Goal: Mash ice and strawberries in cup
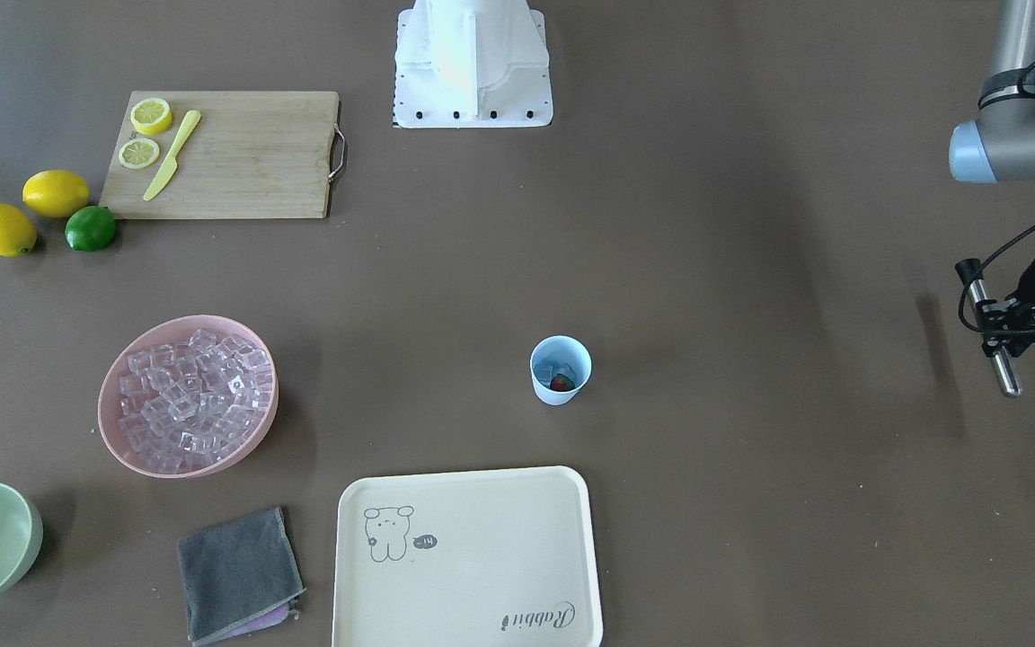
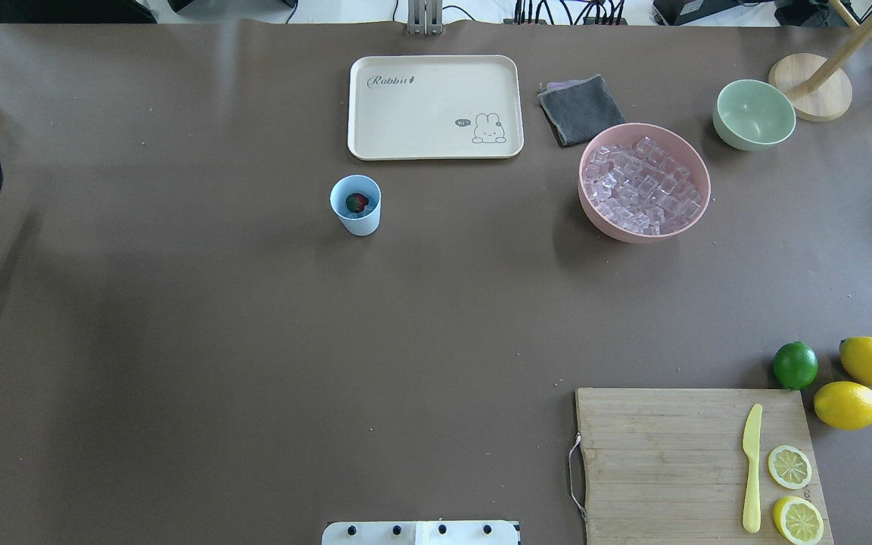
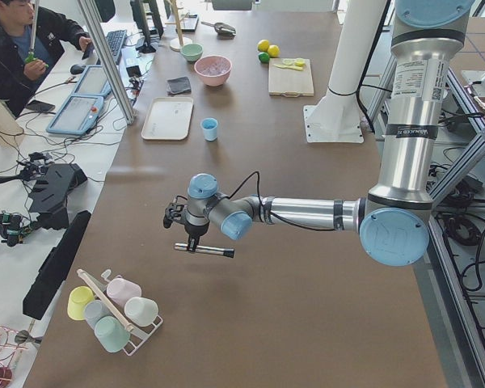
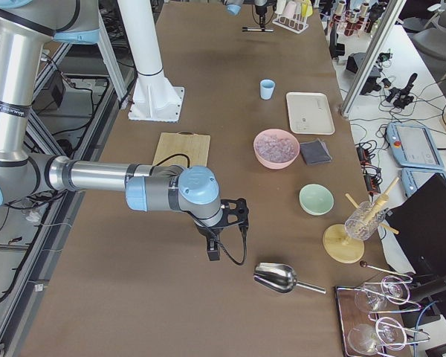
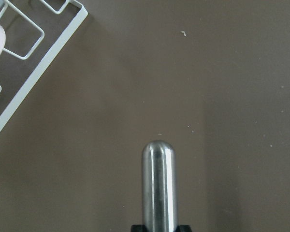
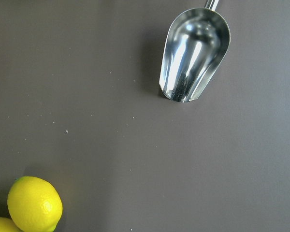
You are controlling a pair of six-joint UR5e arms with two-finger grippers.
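Steel rod: the muddler (image 5: 157, 186) fills the lower middle of the left wrist view, its rounded tip over bare table (image 5: 222, 96), a white wire rack (image 5: 36, 63) at the upper corner.
Left gripper: (image 1: 1016, 314) closed around the rod, held level above the table's left end, well away from the cup.
Right gripper: (image 4: 234, 216) visible only from the side camera; its jaws stand wide open. It hovers near the table's right end, above a metal scoop (image 6: 193, 55) and two lemons (image 6: 34, 205).
Cup: (image 2: 356, 204) pale blue, upright, near the table's middle, just beside the cream tray (image 2: 436, 106) on the operators' edge.
Strawberry: (image 2: 356, 202) inside the cup, red with a green top.
Ice: a few cubes (image 1: 550, 370) in the cup beside the berry; the rest fill the pink bowl (image 2: 644, 182).
Risk: the cup is light and nobody holds it, so an off-centre push would likely tip or slide it.
Second risk: the rod lies level; unless turned tip-down before entry, it may catch the rim.
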